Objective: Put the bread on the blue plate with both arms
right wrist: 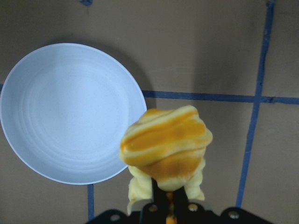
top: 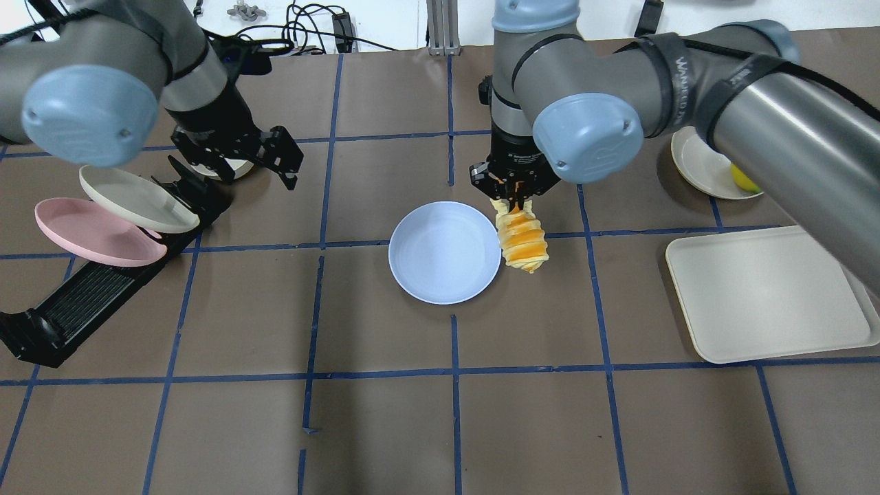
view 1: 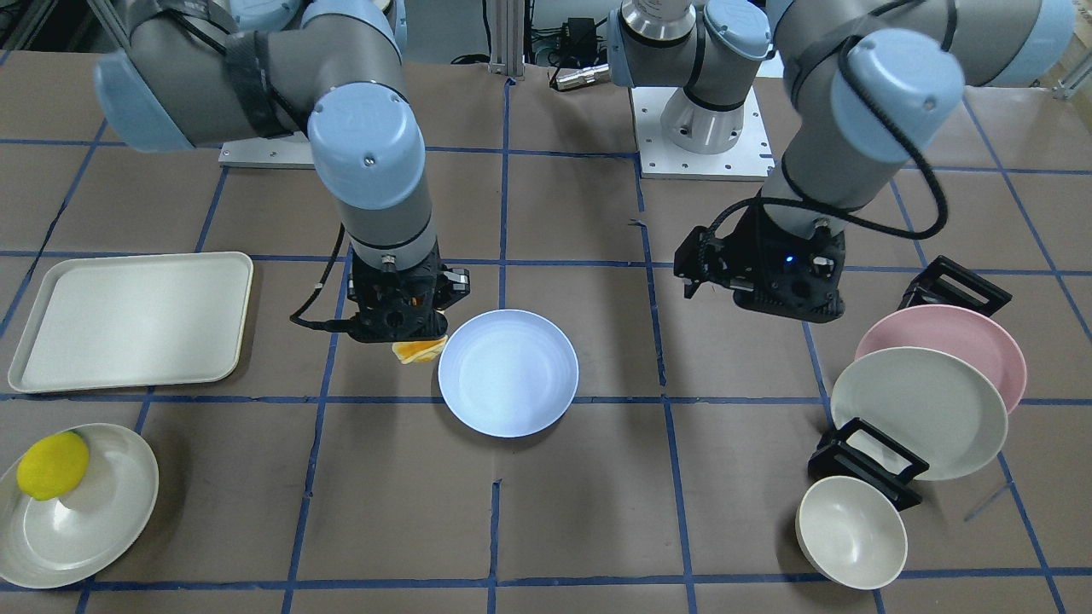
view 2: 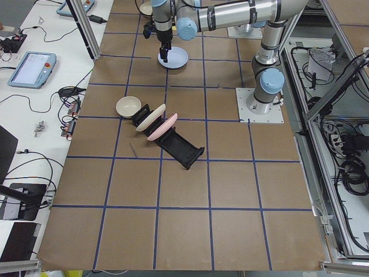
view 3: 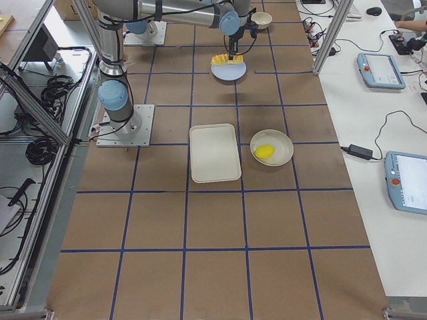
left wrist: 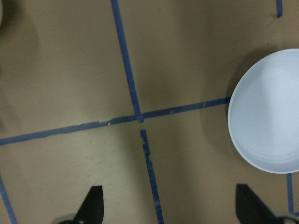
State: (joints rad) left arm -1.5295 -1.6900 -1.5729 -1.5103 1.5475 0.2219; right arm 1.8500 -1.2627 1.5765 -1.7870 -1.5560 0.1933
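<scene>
The bread (top: 522, 237), a ridged loaf with orange and cream stripes, hangs from my right gripper (top: 514, 198), which is shut on its upper end. It hangs just beside the right edge of the blue plate (top: 445, 252), above the table. In the right wrist view the bread (right wrist: 166, 147) hangs over the plate's (right wrist: 70, 112) rim. In the front view the bread (view 1: 418, 350) shows left of the plate (view 1: 508, 373). My left gripper (top: 275, 155) is open and empty, well to the left of the plate. Its fingertips (left wrist: 93, 203) show spread over bare table.
A black rack (top: 82, 295) at the left holds a pink plate (top: 89, 230) and a cream plate (top: 137, 199), with a cream bowl (view 1: 850, 531) by it. A cream tray (top: 763, 292) lies at the right. A cream plate (top: 694, 172) holds a lemon (top: 746, 180).
</scene>
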